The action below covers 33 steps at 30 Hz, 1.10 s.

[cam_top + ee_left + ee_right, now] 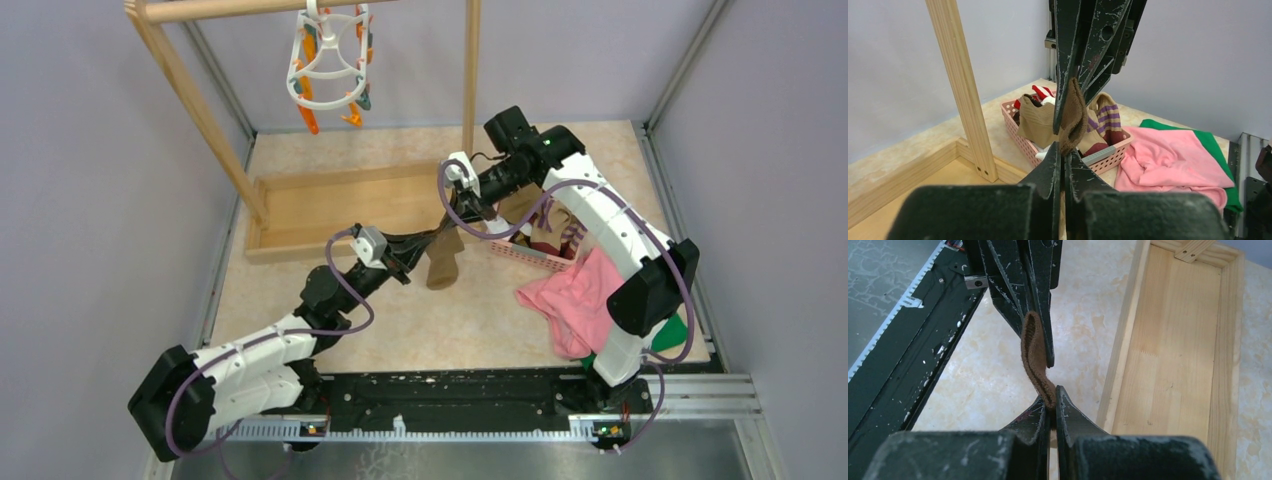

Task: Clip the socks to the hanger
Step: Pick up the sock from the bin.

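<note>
Top external view, left to right: the hanger [330, 65] dangles from the wooden rack's rail [230, 8] at the back, well apart from the action. At centre, the left gripper [420, 260] and right gripper [465, 222] both pinch 1 olive-brown sock [445, 265], each pair of fingers pressed tight on the fabric, and the sock droops below the two grippers, which are close together. The other socks [545, 240] sit in the pink basket [525, 256] at right. The hanger lies up and left of the held sock, and the left arm looks slightly nearer to it.
</note>
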### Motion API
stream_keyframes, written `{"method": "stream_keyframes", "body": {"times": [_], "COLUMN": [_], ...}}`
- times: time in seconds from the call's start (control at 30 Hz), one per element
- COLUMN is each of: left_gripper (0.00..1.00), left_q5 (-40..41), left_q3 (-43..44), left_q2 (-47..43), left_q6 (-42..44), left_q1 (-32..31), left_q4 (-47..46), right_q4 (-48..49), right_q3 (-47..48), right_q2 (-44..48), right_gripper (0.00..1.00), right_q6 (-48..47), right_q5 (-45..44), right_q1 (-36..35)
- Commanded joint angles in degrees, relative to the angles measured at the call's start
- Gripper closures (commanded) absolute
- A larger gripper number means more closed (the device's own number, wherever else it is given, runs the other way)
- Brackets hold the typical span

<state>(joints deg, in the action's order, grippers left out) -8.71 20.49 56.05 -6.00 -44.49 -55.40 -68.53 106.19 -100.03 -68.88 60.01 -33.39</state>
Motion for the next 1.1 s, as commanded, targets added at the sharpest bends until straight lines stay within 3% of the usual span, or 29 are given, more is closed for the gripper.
{"method": "stream_keyframes", "body": {"times": [0.0,0.17,0.37,0.57,0.7,0.83,0.93,1.07], "left_gripper": [1.00,1.00,1.00,1.00,1.00,1.00,1.00,1.00], "left_q5": [-0.2,6.1,12.8,18.2,16.8,19.6,18.7,16.6], "left_q3": [2.8,4.6,4.4,3.2,1.5,-0.6,-1.5,-1.6], "left_q2": [-0.2,-3.0,-5.5,-7.0,-9.4,-11.7,-13.6,-15.3], "left_q6": [3.0,16.2,23.5,24.7,27.3,27.4,26.6,24.2], "left_q1": [0.1,0.0,-0.1,-0.1,-0.1,-0.1,0.0,0.3], "left_q4": [0.2,9.8,10.2,9.7,9.6,7.8,8.9,12.2], "right_q4": [3.2,14.7,16.0,4.7,-3.7,-6.6,1.3,16.2], "right_q3": [2.1,1.7,3.7,9.4,16.7,28.2,28.3,27.0], "right_q2": [-0.4,-0.2,-0.9,-2.5,-4.8,-8.9,-8.6,-8.8], "right_gripper": [1.00,0.99,0.78,0.59,0.39,0.23,0.17,0.17], "right_q6": [4.2,21.6,25.9,16.0,9.3,11.6,18.9,31.5], "right_q5": [-0.5,-10.3,-9.5,-0.5,-1.9,-3.4,-2.9,-1.7], "right_q1": [-1.0,-1.0,-1.1,-1.5,-1.9,-1.9,-1.9,-1.9]}}
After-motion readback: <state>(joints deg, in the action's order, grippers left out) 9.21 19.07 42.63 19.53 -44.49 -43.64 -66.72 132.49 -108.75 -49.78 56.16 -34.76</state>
